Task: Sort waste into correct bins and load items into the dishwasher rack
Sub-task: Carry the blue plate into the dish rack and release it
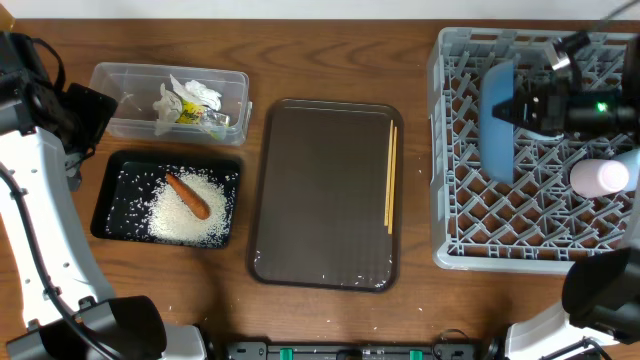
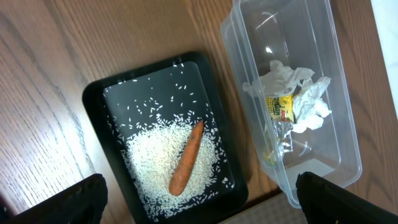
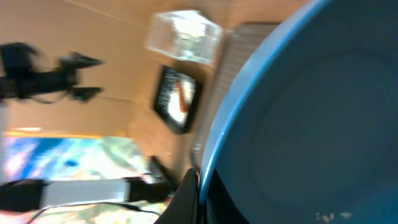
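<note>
Blue bowl (image 1: 497, 125) stands on edge in the rack (image 1: 470, 240), my outstretched right claw (image 1: 522, 108) gripping it; left claw (image 2: 199, 205) gapes wide.

**White Arms, Black Joints**

The left arm (image 1: 35, 190) is a smooth white tube between chunky black joints, with a thin black cable (image 1: 22, 250) looping alongside it. Its fingers (image 2: 71, 202) are matte black blocks. The right arm (image 1: 585, 105) has a black wrist with a small green light (image 1: 601, 106), a white section and a rounded black joint.
</note>
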You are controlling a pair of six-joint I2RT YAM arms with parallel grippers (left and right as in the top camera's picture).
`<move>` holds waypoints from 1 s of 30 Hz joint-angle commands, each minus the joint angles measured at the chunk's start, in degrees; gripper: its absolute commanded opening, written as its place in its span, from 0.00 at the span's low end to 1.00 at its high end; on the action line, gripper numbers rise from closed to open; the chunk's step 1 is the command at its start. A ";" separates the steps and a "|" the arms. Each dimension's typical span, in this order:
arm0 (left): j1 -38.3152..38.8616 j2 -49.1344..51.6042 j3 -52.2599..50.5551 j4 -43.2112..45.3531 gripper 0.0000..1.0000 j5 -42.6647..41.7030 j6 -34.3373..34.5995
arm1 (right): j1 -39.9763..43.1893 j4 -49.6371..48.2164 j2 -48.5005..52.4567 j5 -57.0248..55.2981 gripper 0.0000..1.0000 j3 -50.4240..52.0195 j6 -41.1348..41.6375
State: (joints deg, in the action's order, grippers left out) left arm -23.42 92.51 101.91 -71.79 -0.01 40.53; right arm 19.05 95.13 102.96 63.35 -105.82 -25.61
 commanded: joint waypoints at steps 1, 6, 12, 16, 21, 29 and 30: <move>-0.20 0.22 0.15 -0.22 0.99 0.50 0.50 | 2.86 0.55 -0.70 14.38 0.01 5.29 -11.43; -0.20 0.22 0.15 -0.22 0.99 0.50 0.50 | 5.22 0.33 -0.70 18.16 0.01 13.18 -14.36; -0.20 0.22 0.15 -0.22 0.99 0.50 0.50 | 8.55 -0.39 -0.70 17.92 0.01 18.32 -14.32; -0.20 0.22 0.15 -0.22 0.99 0.50 0.50 | 10.67 0.13 -0.70 16.31 0.01 19.87 -14.14; -0.20 0.22 0.15 -0.20 0.99 0.50 0.50 | 12.09 2.23 -0.70 12.50 0.01 20.13 -14.10; -0.20 0.22 0.15 -0.22 0.99 0.50 0.50 | 14.84 1.92 -0.74 7.45 0.07 19.34 -12.15; -0.20 0.22 0.15 -0.22 0.99 0.50 0.50 | 15.32 1.77 -0.74 6.47 0.09 18.99 -11.28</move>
State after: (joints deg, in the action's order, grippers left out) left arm -23.42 92.51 101.91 -71.81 -0.01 40.53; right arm 32.56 97.14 102.96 75.31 -86.39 -38.65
